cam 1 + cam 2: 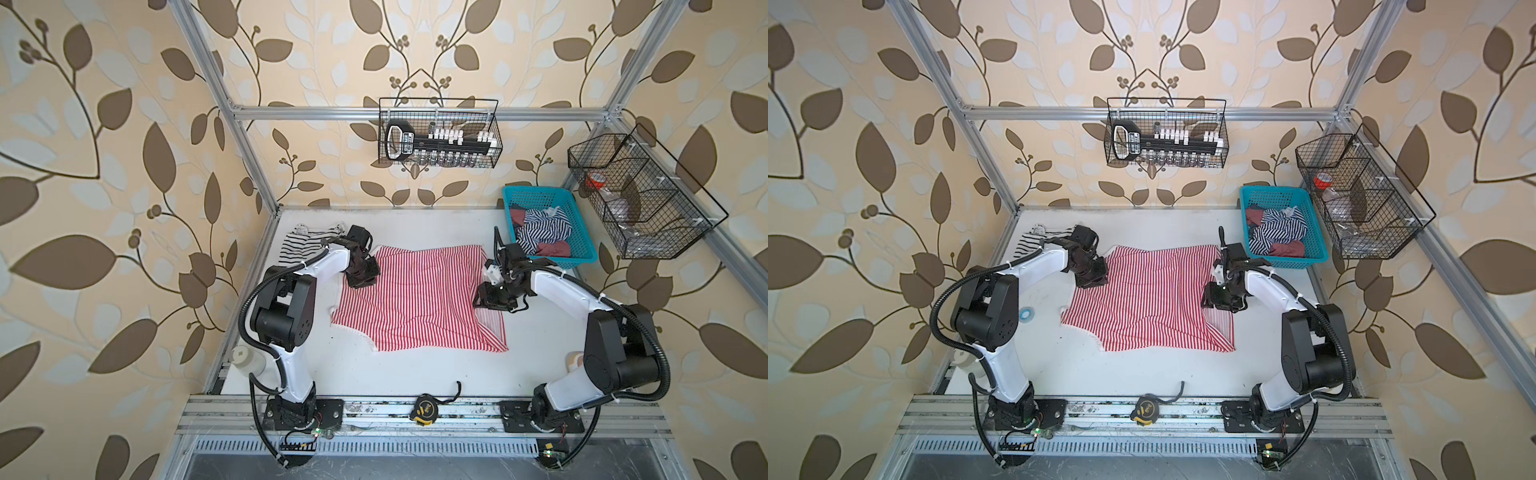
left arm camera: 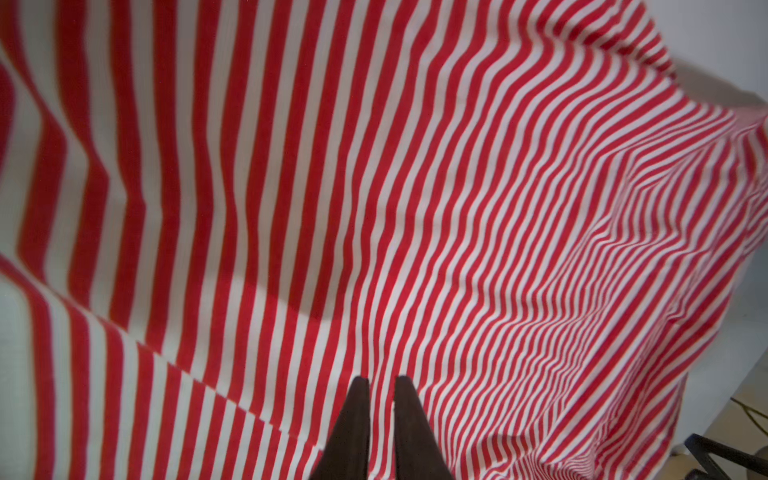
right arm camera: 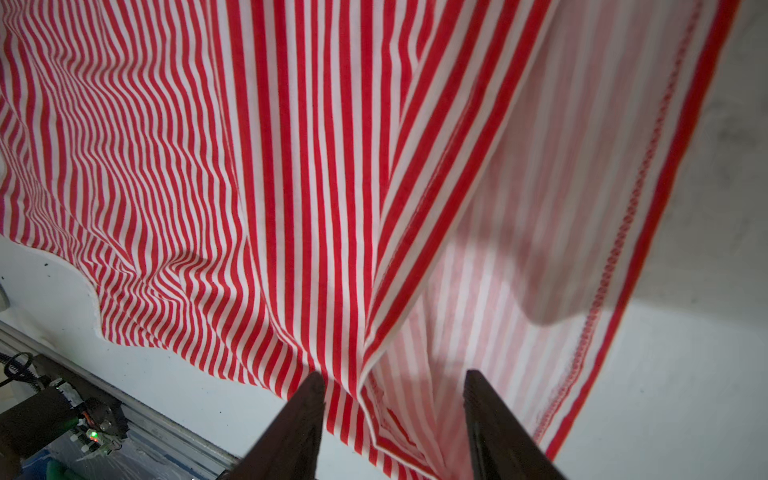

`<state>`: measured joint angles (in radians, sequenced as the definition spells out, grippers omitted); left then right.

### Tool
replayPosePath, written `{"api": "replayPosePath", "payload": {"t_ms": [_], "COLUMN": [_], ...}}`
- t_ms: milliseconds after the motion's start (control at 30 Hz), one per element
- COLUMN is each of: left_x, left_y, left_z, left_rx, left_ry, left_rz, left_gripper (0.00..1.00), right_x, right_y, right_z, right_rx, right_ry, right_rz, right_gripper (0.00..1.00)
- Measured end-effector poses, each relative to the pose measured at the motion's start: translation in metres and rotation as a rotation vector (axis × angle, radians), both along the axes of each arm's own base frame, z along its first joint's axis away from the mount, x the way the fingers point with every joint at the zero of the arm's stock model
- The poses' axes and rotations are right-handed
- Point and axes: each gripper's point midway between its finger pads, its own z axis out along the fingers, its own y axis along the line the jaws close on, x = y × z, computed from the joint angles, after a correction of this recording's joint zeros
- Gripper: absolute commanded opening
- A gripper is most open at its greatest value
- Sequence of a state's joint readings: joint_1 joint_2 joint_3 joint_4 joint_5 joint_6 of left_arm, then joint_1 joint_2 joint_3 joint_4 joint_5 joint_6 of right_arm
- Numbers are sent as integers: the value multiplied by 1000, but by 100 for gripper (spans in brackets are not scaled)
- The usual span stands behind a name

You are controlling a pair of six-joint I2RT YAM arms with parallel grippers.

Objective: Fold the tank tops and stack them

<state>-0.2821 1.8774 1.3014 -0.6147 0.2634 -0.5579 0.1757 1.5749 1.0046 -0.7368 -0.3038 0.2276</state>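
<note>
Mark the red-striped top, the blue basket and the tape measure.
red-striped top (image 1: 415, 295): in a top view, middle of the cloth.
blue basket (image 1: 536, 192): in a top view, far rim.
tape measure (image 1: 424, 410): in a top view, yellow-and-black case.

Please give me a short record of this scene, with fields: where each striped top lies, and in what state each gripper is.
Red-and-white top: spread out on the table, wrinkled
Black-and-white top: far left corner of the table
Navy-and-white top: crumpled in the basket
Left gripper: nearly shut at the red-and-white top's left edge; grip unclear
Right gripper: open above its right edge
</note>
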Motion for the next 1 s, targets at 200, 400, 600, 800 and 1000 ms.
{"api": "replayPosePath", "payload": {"t_ms": [200, 400, 600, 800, 1000], "left_x": [-3, -3, -3, -2, -2], "left_y": [1, 0, 1, 1, 3], "left_z": [-27, -30, -32, -32, -32], "left_rx": [17, 15, 28, 31, 42], "left_ry": [55, 59, 74, 79, 79], "left_rz": [-11, -18, -22, -22, -24], "left_gripper": [10, 9, 8, 8, 8], "right_x": [1, 6, 14, 13, 4], "right_y": [8, 3, -26, -53, -67], "right_z": [-26, -26, -15, -16, -25], "right_rx": [7, 8, 3, -19, -59], "right_ry": [58, 49, 12, 22, 65], "right_rz": [1, -35, -120, -174, -199], "right_gripper": [22, 8, 4, 3, 1]}}
